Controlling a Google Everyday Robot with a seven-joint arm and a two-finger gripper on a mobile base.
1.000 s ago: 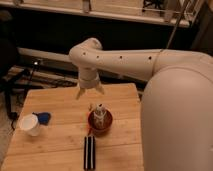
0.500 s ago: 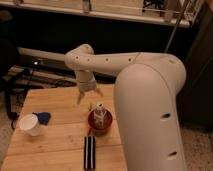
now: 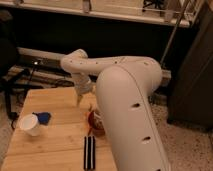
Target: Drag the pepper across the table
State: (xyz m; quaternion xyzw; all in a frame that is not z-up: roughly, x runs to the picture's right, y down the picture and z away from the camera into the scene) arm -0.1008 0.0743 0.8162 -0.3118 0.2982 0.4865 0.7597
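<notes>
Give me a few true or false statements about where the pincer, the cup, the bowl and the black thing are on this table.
1. The pincer hangs over the far part of the table. True.
2. The white cup stands at the picture's right. False: it stands near the table's left edge.
3. The robot's arm hides part of the dark-red bowl. True.
4. The black striped object lies beyond the bowl. False: it lies nearer the camera than the bowl.

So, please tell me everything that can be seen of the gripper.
The gripper looks pale, like the white arm that carries it, and points down. It hangs over the far part of the table, just behind and left of the bowl. Whether it touches the wood cannot be told, but it holds nothing.
</notes>
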